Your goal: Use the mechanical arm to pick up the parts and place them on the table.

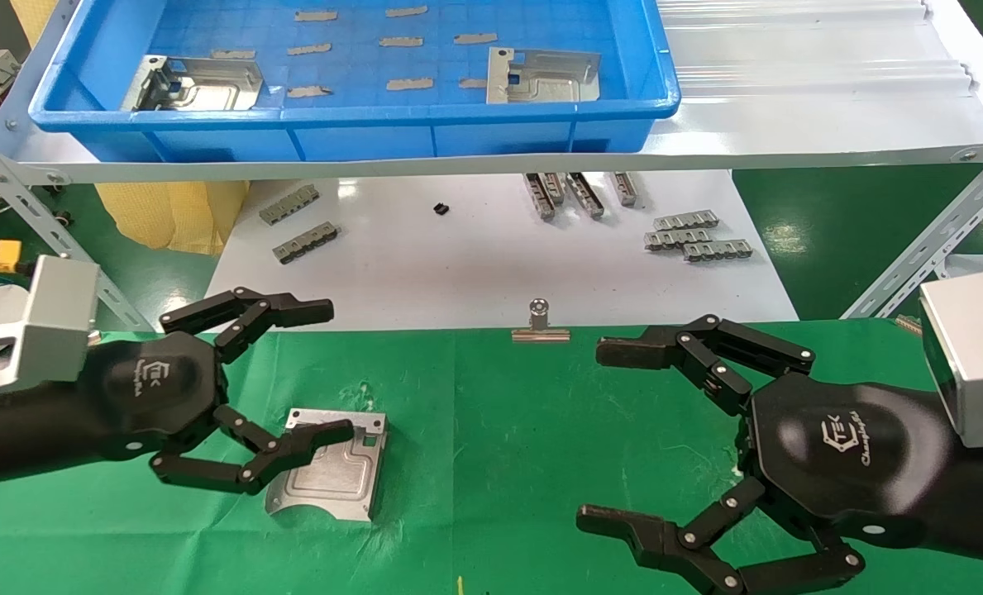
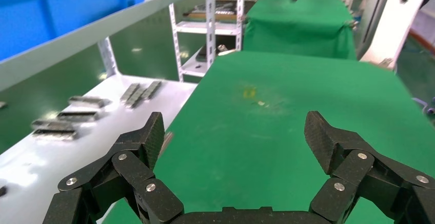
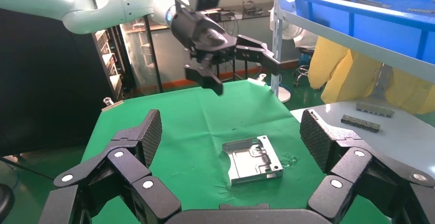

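One silver part (image 1: 330, 471) lies flat on the green table (image 1: 499, 463) at front left; it also shows in the right wrist view (image 3: 252, 158). Two more parts (image 1: 198, 83) (image 1: 541, 76) lie in the blue bin (image 1: 359, 124) on the shelf at the back. My left gripper (image 1: 328, 370) is open and empty. It hovers above the part's left side; the right wrist view shows this gripper (image 3: 245, 75) clear above the cloth. My right gripper (image 1: 607, 435) is open and empty over the table's right side. The left wrist view shows only bare cloth between the left gripper's (image 2: 236, 131) jaws.
A white board (image 1: 474, 256) lies behind the cloth with grey slotted bars (image 1: 698, 235) (image 1: 301, 223) (image 1: 582, 192) on it. A silver binder clip (image 1: 540, 322) sits at the cloth's far edge. Slanted shelf struts (image 1: 929, 240) stand at both sides.
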Robot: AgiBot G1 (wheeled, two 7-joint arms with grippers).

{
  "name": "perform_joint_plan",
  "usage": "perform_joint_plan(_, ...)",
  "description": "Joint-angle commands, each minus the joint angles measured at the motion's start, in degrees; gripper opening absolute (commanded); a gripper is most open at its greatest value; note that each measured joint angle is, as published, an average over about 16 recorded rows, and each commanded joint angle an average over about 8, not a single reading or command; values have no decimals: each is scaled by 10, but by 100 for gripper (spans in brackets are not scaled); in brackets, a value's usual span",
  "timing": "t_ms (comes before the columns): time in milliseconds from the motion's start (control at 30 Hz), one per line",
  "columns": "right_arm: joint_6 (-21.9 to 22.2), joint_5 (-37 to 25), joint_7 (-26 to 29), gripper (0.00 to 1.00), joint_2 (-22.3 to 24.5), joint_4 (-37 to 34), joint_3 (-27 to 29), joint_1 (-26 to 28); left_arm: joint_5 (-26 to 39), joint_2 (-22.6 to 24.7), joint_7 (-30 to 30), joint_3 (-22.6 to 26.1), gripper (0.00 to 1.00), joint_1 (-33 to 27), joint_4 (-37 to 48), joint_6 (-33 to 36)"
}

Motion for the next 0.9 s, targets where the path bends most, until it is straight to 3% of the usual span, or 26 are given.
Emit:
perform_joint_plan(33, 0, 0, 0, 100, 0, 0, 0, 0, -6, -6, -15, -9, 100, 11, -24, -2)
perform_joint_plan(600, 0, 0, 0, 100, 0, 0, 0, 0, -57, -57, -139, -78, 100, 99, -221, -17)
perform_joint_plan(900, 0, 0, 0, 100, 0, 0, 0, 0, -63, -62, -147, -85, 100, 108, -239, -19)
